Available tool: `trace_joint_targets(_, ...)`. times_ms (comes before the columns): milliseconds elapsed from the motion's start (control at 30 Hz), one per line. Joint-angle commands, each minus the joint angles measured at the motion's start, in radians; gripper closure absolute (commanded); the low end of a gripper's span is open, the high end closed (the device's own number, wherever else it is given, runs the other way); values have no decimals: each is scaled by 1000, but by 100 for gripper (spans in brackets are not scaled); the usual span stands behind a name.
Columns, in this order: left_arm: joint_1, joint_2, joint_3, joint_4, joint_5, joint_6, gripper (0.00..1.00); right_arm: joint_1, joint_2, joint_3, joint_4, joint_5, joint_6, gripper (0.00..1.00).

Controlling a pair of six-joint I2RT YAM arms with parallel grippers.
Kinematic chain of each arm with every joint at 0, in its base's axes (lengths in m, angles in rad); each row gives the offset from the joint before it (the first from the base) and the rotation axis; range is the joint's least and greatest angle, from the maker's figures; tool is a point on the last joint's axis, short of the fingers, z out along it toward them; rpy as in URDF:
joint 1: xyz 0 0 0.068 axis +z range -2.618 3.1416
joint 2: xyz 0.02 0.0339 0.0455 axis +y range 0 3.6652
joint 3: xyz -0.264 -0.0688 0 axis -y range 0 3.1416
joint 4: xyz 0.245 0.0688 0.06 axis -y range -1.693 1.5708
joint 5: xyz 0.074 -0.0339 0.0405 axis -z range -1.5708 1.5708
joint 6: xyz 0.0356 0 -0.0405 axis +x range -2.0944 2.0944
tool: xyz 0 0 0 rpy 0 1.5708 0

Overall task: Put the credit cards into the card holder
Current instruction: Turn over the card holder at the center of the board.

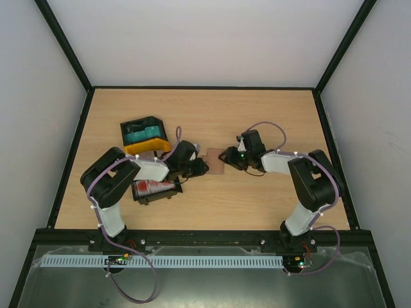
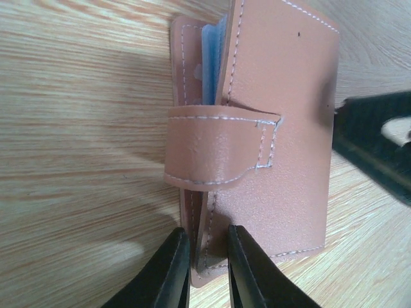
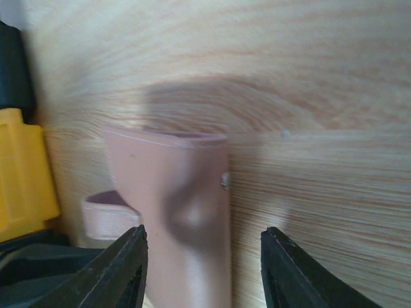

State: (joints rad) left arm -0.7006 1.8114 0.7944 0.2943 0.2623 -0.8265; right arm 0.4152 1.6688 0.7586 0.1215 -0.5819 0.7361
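Brown leather-look card holder (image 1: 215,160) sits on the wooden table (image 1: 257,115), mid-table between both arms, with its strap wrapped over one edge. Left gripper (image 2: 207,239): fingers narrow, clamped on the holder's near edge. Right gripper (image 3: 203,232): fingers spread wide, straddling the holder's opposite end. What appears to be a pale blue credit card (image 2: 212,61) shows inside the fold.

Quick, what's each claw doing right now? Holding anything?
Left claw: closed, pinching the edge of the brown card holder.
Right claw: open, straddling the card holder without gripping it.
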Motion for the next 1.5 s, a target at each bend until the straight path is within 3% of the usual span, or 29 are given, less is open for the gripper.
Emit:
trace_joint_targets(0, 10, 67, -12, -130, -40, 21, 81, -1, 57, -4, 3, -68, -23, 52)
trace_joint_targets(267, 10, 83, -12, -123, -31, 27, 82, 12, 106, -87, 278, -273, 97, 57)
trace_joint_targets(367, 10, 83, -13, -125, -28, 26, 81, 12, 94, -102, 336, -247, 133, 77)
trace_joint_targets(467, 10, 64, -18, -124, -25, 24, 80, 13, 50, -100, 315, -193, 118, 88)
trace_joint_targets(567, 10, 26, -24, -129, -25, 21, 76, 13, -9, -69, 180, -114, 56, 96)
trace_joint_targets(700, 9, -76, -50, -134, -62, 9, 60, 13, -98, 20, -138, 76, -77, 98)
trace_joint_targets(933, 7, -256, -50, -206, -169, 39, 39, 41, -193, 157, -625, 638, -176, 98)
trace_joint_targets(1133, 10, -379, -32, -259, -253, 56, 32, 162, -163, 255, -878, 1082, -119, 98)
trace_joint_targets(1300, 29, -468, -25, -340, -346, 40, 30, 252, 5, 304, -1001, 1246, -37, 98)
trace_joint_targets(1467, 95, -557, -30, -377, -365, 42, 27, 356, 139, 384, -1030, 1241, 1, 98)
